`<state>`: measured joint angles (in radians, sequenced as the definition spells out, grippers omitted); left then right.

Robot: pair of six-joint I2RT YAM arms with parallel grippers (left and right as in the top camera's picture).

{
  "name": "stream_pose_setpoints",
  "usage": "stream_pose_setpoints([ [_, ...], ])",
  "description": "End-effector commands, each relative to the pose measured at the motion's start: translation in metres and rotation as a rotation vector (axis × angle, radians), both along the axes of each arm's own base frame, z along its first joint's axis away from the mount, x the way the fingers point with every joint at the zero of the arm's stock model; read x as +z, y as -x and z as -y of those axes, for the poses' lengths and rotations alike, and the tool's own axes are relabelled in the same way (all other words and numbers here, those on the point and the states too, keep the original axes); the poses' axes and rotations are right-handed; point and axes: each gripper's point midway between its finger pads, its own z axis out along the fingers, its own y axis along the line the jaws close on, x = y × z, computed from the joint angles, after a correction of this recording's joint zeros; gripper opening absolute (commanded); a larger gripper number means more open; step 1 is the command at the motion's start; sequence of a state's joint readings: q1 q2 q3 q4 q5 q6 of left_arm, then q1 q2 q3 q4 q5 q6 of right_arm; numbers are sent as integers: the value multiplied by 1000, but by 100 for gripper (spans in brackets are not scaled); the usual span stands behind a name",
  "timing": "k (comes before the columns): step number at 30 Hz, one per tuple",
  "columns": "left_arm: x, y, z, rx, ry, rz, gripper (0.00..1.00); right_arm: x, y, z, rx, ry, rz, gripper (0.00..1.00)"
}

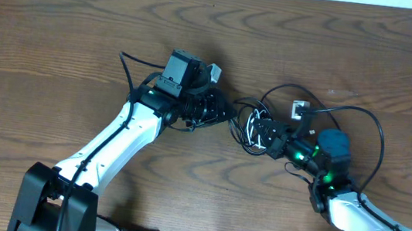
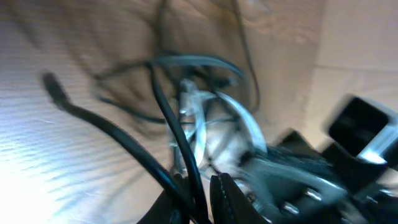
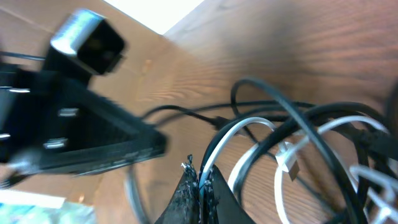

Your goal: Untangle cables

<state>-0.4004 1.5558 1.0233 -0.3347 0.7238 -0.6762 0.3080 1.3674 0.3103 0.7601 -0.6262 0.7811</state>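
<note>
The cables (image 1: 248, 124) lie in a small knot of black and white loops at mid-table, between my two grippers. My left gripper (image 1: 226, 111) reaches in from the left. In the left wrist view its jaws (image 2: 202, 199) stand close together on a black cable (image 2: 118, 134) that runs out to a plug end (image 2: 55, 87). My right gripper (image 1: 260, 133) meets the knot from the right. In the right wrist view it (image 3: 200, 186) is shut on the white cable (image 3: 227, 140), with black loops (image 3: 298, 124) and a white plug (image 3: 287, 163) beyond.
A white plug (image 1: 300, 108) lies just beyond the right gripper. A thicker black wire (image 1: 378, 143) arcs round the right arm. The left arm's head (image 3: 81, 130) sits very close to the right gripper. Bare wooden table (image 1: 60, 29) stretches all round.
</note>
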Motion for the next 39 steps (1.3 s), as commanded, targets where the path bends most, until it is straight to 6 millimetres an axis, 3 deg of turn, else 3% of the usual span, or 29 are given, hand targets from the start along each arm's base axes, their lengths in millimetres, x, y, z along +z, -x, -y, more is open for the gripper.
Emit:
stream_pose_setpoints([
  [1, -4, -13, -14, 70, -87, 55, 17, 26, 13, -4, 95, -82, 26, 1],
  [2, -5, -14, -16, 79, -99, 59, 17, 32, 13, -4, 94, -96, 35, 1],
  [6, -8, -16, -18, 92, -117, 62, 41, 60, 13, -4, 94, -161, 96, 1],
  [11, -8, -11, -11, 69, -116, 60, 72, 66, 12, -3, 85, -176, 103, 1],
  [13, -9, -7, -5, 54, -117, 63, 78, 69, 12, -3, 85, -185, 110, 1],
  [18, -21, -10, -7, 98, -218, 90, 79, 75, 11, -3, 77, -193, 139, 1],
  [28, -37, -9, -4, 117, -245, 45, 79, 72, -2, 6, -4, -160, 168, 1],
  [31, -37, -9, -4, 115, -247, 46, 82, 57, -14, 16, -98, -98, 147, 1],
  [34, -38, -9, -6, 106, -261, 62, 87, 29, -28, 35, -242, -28, 49, 1],
  [39, -43, -5, -11, 110, -292, 37, 95, -4, -29, 50, -312, 82, -35, 3],
])
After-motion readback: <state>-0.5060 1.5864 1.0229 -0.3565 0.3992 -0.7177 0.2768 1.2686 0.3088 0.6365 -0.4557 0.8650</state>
